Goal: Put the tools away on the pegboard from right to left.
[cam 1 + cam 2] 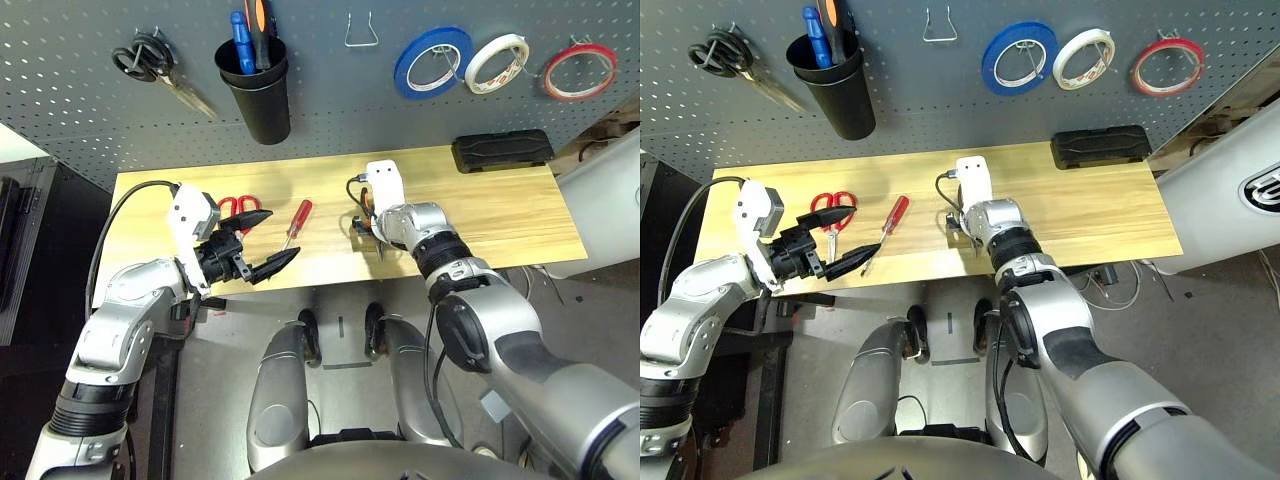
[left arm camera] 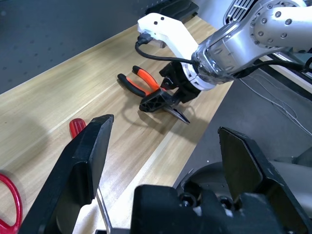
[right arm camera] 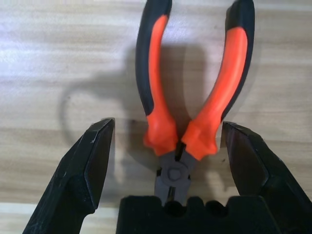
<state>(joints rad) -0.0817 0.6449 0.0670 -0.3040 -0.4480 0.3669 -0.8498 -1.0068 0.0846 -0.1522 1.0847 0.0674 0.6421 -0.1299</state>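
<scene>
Right gripper has its jaws spread wide around the needle-nose pliers on the desk, not gripped yet. Left gripper hangs open. Red tape ring already on the pegboard; screwdriver and red scissors left.

Workshop or robotics lab bench: a dark grey perforated pegboard stands at 12 o'clock behind a light wooden table, bearing black-handled scissors at 10 o'clock, a black cup holder stocked with screwdrivers, a bare metal hook, and blue, white and red tape rings toward 1 o'clock. Hand tools lie on the table: orange-and-black pliers, a red-handled screwdriver and red-handled scissors. Loose cables trail over the grey floor at 4 o'clock.
</scene>
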